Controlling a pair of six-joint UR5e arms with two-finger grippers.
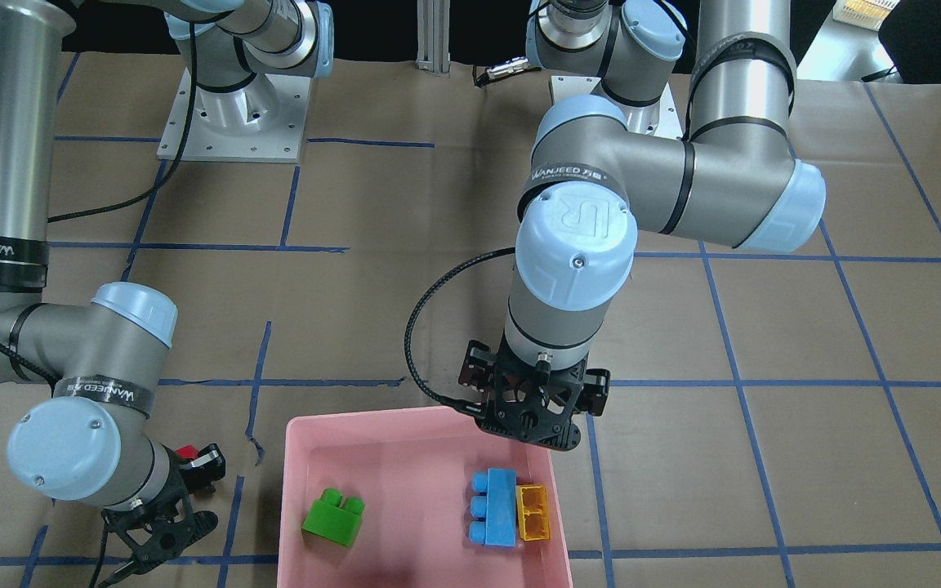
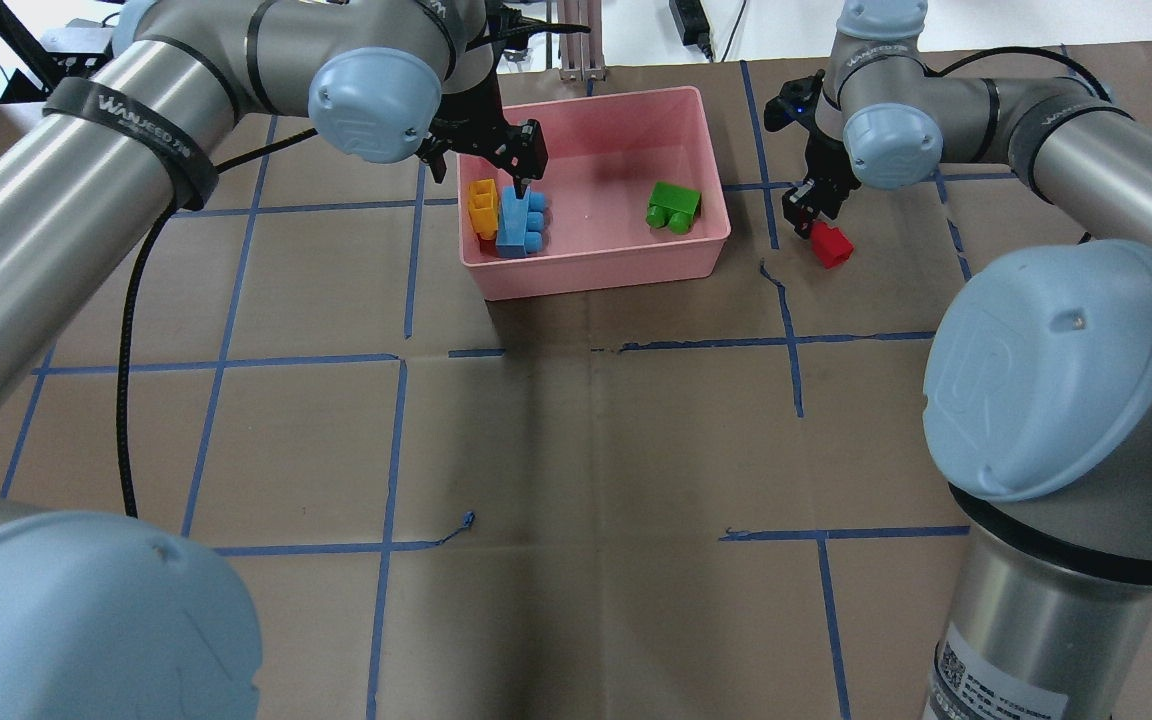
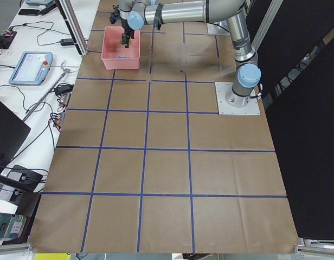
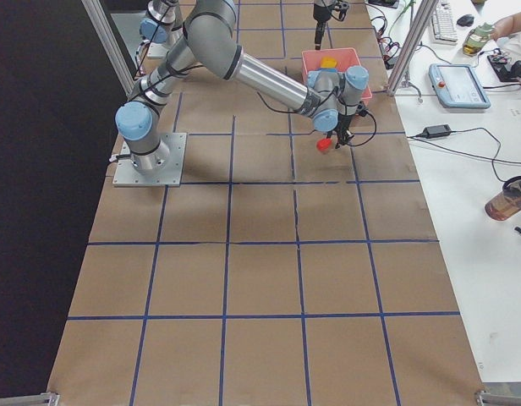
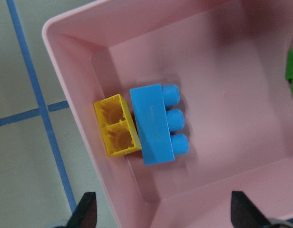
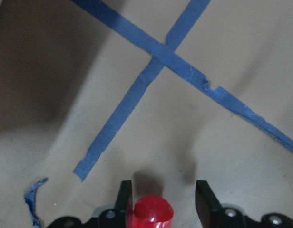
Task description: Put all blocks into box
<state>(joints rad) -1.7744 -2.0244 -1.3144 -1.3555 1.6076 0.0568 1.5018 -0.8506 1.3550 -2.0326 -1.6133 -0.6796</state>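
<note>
Pink plastic box (image 2: 626, 270) sat near the table's (image 2: 576, 450) far edge, opposite the robot. Inside, the blue brick (image 2: 514, 222) lay on its side, long axis running toward that edge, studs facing the green brick (image 2: 673, 207). The yellow brick (image 2: 482, 205) touched its back, hollow side up. The left gripper (image 5: 165, 213) hung above them, fingers spread. The right gripper (image 6: 163, 199) stood parted around the red brick (image 2: 830, 245), outside the box.
</note>
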